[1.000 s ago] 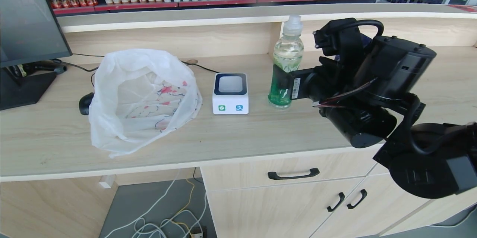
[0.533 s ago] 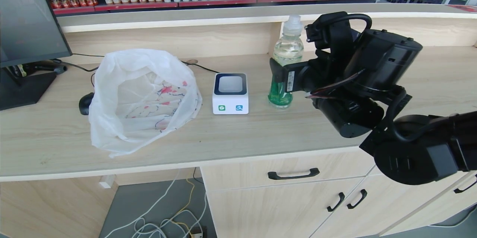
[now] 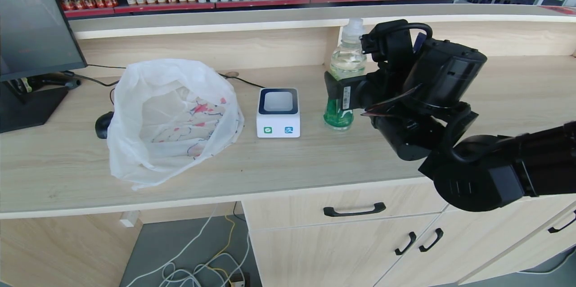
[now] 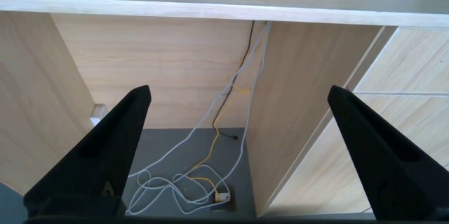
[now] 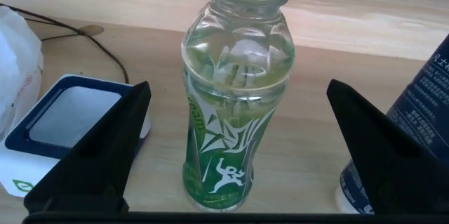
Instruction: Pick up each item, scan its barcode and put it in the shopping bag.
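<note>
Right gripper [image 5: 236,90]: jaws are standing wide open, one finger on each side of the bottle [image 3: 346,57], neither touching it. Nothing is being gripped.

Left gripper [image 4: 238,104]: jaws are gaping, empty, hanging below the counter's [image 3: 288,161] front edge, facing the cables [image 4: 210,175] on the floor.

The bottle is standing upright, well back from the front edge, just right of the scanner [image 3: 278,112]. The bag [image 3: 171,120] is sitting toward the left end, mouth open and reaching near the front edge.

Risks, as judged:
- The bottle is tall on a narrow base. If one finger is meeting it first, it is likely to tip or skid toward the scanner.
- The body is waisted, smooth plastic, holding liquid. A grip on the taper could be slipping once lifted.
- A dark container [image 5: 424,126] is standing just beside the bottle. The finger on that side could be knocking it during closing.
- The bag is limp. Its mouth may be folding shut under a lowered item.

Hard to make out:
- The bottle's barcode is not facing either camera, so which way to turn it to the scanner is unknown.
- In the head view the far finger is hiding behind the bottle, and the arm is covering the counter to the right of it.
- The dark container is cut off at the picture edge, so its kind is unclear.
- The red marks in the bag could be print or contents. I cannot tell which.
</note>
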Tool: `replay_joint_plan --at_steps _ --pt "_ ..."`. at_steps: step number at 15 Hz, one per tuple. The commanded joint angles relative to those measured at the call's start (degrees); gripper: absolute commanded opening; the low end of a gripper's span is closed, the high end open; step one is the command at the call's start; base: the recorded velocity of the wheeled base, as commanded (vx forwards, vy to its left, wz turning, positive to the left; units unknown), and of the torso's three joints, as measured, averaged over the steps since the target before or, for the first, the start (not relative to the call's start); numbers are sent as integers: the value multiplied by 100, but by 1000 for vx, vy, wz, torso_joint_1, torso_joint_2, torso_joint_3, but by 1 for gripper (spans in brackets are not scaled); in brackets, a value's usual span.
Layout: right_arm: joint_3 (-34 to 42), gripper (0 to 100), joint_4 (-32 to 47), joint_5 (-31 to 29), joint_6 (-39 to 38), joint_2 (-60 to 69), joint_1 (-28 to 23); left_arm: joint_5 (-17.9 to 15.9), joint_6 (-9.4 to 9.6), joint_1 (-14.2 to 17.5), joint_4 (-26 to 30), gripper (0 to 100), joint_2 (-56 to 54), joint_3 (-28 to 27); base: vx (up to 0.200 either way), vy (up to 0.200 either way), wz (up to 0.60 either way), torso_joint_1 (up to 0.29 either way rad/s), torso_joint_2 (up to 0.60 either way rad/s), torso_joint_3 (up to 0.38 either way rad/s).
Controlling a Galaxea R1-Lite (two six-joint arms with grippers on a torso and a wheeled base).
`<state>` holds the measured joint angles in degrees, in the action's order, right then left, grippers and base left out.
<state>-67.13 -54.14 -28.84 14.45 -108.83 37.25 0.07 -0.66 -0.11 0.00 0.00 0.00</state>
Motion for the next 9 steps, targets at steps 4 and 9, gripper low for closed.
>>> replay_joint_plan --at_steps 4,9 --pt "-10 100 0 -16 -47 -77 -227 1 -4 2 0 100 0 0 0 0 0 0 0 0" --pt "-538 100 0 -7 -390 -543 -298 1 -4 2 0 100 0 0 0 0 0 0 0 0"
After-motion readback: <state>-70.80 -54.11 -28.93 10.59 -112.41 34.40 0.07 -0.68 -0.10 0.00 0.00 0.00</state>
